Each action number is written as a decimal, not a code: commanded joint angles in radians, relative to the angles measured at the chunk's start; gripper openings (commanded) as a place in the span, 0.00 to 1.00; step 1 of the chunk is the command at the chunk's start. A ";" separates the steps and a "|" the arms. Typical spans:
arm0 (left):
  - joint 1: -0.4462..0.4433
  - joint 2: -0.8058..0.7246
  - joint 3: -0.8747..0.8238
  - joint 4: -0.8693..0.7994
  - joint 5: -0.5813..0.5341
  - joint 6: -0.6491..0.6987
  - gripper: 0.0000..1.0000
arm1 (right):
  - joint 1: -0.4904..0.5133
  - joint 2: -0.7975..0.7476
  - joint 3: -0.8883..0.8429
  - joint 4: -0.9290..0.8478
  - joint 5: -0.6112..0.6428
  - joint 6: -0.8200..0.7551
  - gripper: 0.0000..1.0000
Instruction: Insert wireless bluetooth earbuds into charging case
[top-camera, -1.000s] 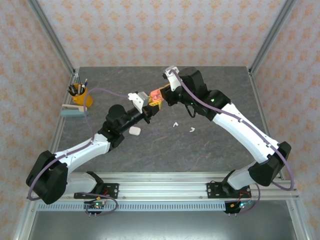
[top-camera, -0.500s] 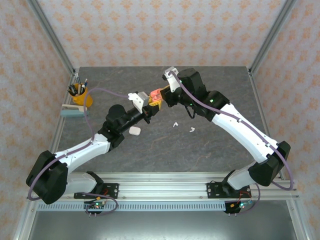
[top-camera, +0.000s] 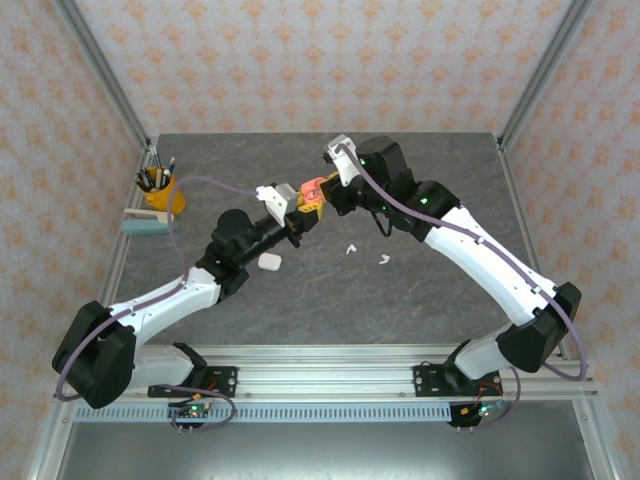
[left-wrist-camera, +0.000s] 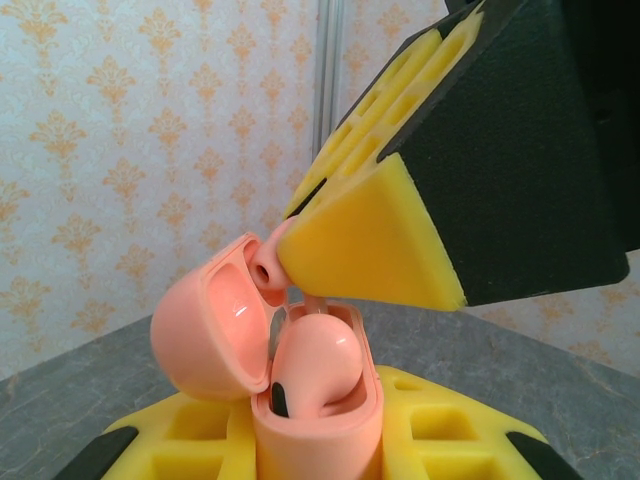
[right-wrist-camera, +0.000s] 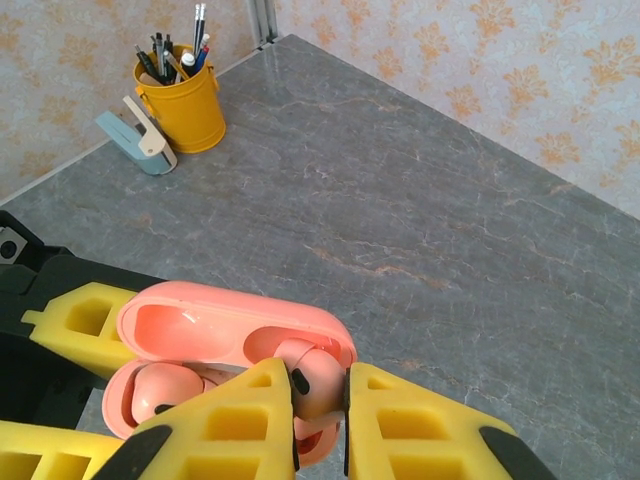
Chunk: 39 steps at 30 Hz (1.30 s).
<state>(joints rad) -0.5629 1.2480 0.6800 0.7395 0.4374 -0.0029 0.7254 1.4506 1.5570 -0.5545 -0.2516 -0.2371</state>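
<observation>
One bud home, three to go: the left gripper (left-wrist-camera: 320, 440) is clamped on the open coral-pink case (right-wrist-camera: 220, 325), held above the table (top-camera: 430, 290) with the first pink earbud (right-wrist-camera: 160, 385) seated. The right gripper (right-wrist-camera: 320, 420) pinches the second pink earbud (right-wrist-camera: 312, 385) at the empty well. The white earbuds (top-camera: 350, 248) and white case (top-camera: 268, 261) lie untouched on the table – that pair is seemingly all still to do.

Right claw (right-wrist-camera: 320, 402) pinches pink earbud (right-wrist-camera: 322, 378), seemingly entering open case (right-wrist-camera: 200, 316).
</observation>
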 joint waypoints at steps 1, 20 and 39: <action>-0.008 -0.022 0.039 0.046 -0.009 0.000 0.00 | 0.004 -0.004 -0.003 -0.056 -0.055 -0.019 0.16; 0.005 -0.038 0.013 0.078 0.017 0.021 0.00 | 0.005 -0.043 -0.033 -0.071 -0.101 -0.022 0.16; 0.057 -0.026 0.065 0.120 0.222 -0.043 0.00 | 0.004 -0.132 -0.089 -0.024 -0.138 -0.001 0.16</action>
<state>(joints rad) -0.5148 1.2327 0.6964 0.7712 0.6048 -0.0189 0.7258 1.3464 1.4826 -0.5674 -0.3576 -0.2443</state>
